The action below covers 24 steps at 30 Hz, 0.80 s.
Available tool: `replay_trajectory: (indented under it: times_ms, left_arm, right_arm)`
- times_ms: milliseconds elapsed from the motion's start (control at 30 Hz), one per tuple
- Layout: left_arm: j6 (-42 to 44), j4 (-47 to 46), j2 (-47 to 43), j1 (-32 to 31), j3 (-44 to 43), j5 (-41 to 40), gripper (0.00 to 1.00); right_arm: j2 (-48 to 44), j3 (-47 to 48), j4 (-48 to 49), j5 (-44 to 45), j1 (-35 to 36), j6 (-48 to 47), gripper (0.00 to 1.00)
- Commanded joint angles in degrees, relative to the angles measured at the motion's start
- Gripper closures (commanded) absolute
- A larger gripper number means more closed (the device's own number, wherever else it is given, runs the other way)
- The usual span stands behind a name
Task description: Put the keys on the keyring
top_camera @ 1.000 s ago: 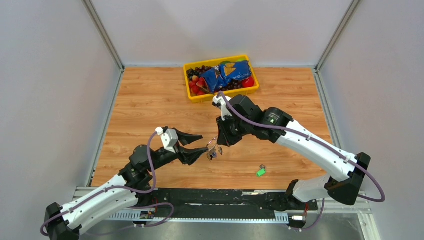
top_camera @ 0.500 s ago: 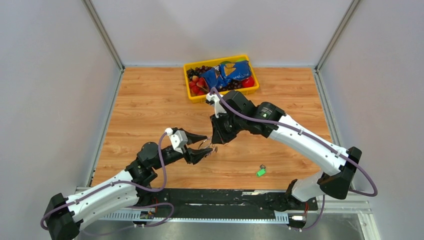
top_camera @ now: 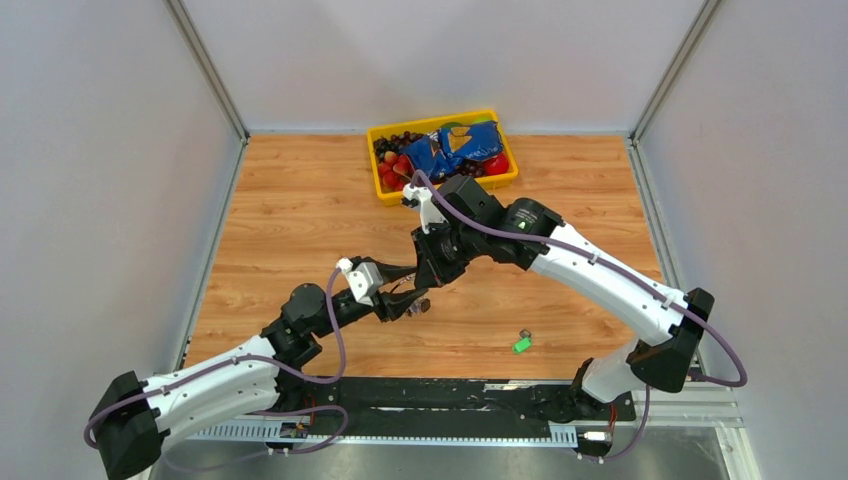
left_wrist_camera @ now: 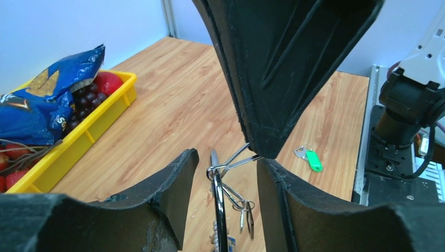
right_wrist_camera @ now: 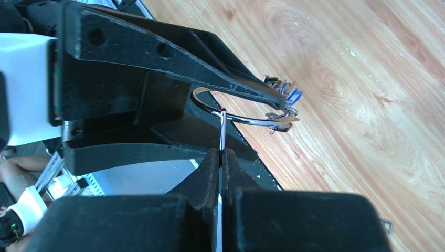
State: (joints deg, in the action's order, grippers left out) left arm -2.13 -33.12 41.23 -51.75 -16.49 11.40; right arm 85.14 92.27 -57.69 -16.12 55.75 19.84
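The keyring (left_wrist_camera: pixel 218 210) stands edge-on between the fingers of my left gripper (left_wrist_camera: pixel 226 159), with a gap on each side, so that gripper is open. Small keys and a blue tag (right_wrist_camera: pixel 291 95) hang from the keyring (right_wrist_camera: pixel 236 118). My right gripper (right_wrist_camera: pixel 221 152) is shut on a thin silver part of the keyring. From above, both grippers meet at mid-table: left gripper (top_camera: pixel 413 290), right gripper (top_camera: pixel 432 281), keyring (top_camera: pixel 419 304). A green-tagged key (top_camera: pixel 521 343) (left_wrist_camera: pixel 313 159) lies alone on the wood near the front edge.
A yellow bin (top_camera: pixel 450 188) at the back holds a blue snack bag (top_camera: pixel 455 148), grapes and red fruit; it also shows in the left wrist view as the yellow bin (left_wrist_camera: pixel 78 142). Grey walls enclose the wooden table. The black base rail (top_camera: pixel 430 395) runs along the near edge.
The left wrist has pushed to the right, bringing its fingers around the ring, and its jaws have narrowed slightly. The right arm has swung a little left, its grip unchanged.
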Motion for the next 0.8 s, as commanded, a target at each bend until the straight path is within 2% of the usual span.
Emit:
replay_trajectory:
  times_ms: [0, 267, 500, 633, 767]
  left_arm:
    - [2.1, -4.3, 2.0, -0.4, -0.3, -0.4, 0.46]
    - [4.4, -4.5, 3.7, -1.2, -2.1, -0.1, 0.62]
    - [4.6, -6.4, 4.9, -1.8, -3.0, -0.1, 0.81]
    - [4.2, -7.1, 4.7, -2.2, -2.9, 0.0, 0.97]
    - [3.6, -7.8, 3.5, -2.5, -2.4, 0.1, 0.99]
  right_arm:
    - [0.5, 3.4, -0.4, -2.4, 0.5, 0.7, 1.00]
    - [1.0, 4.4, -1.5, -2.6, 0.8, 0.7, 1.00]
    - [0.4, 4.4, -1.9, -2.8, 1.4, 1.2, 1.00]
    - [-0.1, 4.0, -1.9, -2.9, 1.6, 1.6, 1.00]
    - [-0.6, 3.8, -1.8, -2.7, 1.8, 1.8, 1.00]
